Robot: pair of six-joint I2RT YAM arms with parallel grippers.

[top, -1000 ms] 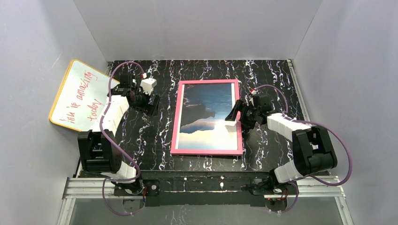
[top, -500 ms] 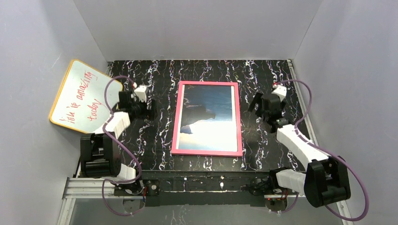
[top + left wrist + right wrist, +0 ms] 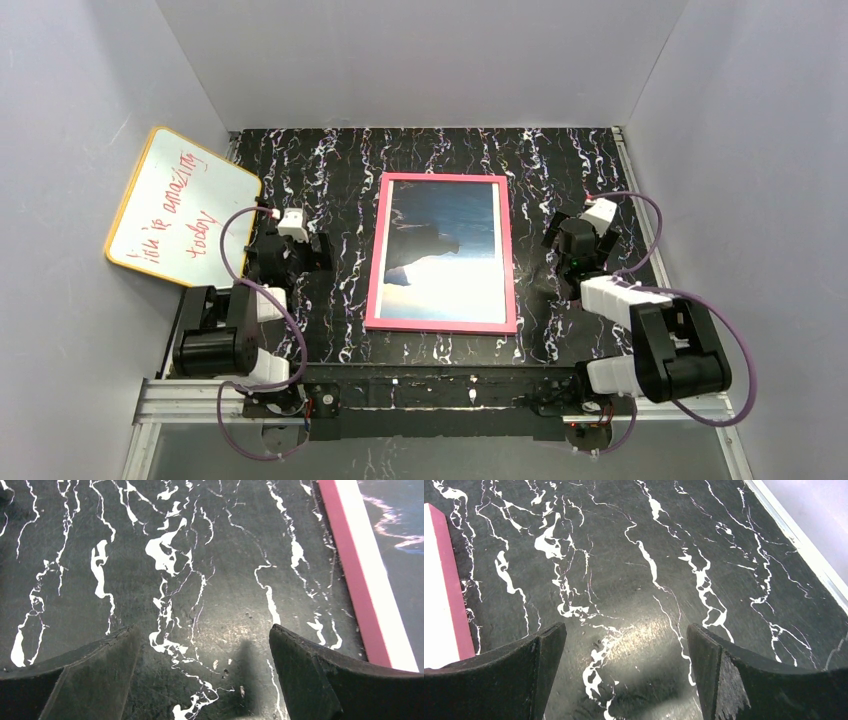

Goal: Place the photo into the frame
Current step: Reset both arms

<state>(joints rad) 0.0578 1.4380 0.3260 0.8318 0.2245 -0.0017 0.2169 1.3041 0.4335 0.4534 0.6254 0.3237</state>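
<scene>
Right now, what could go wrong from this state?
1. The photo lies inside the frame, but nothing shows that it is locked in; lifting the frame might let it slip out.
2. The left tool, open, hangs near the frame's left edge; a sideways move could shove the frame.
3. The whiteboard stands by the left wall near that tool; a wide swing might knock it.

The photo lies in the frame on the desk; my left hand is left of it, my right hand right, the whiteboard far left.
</scene>
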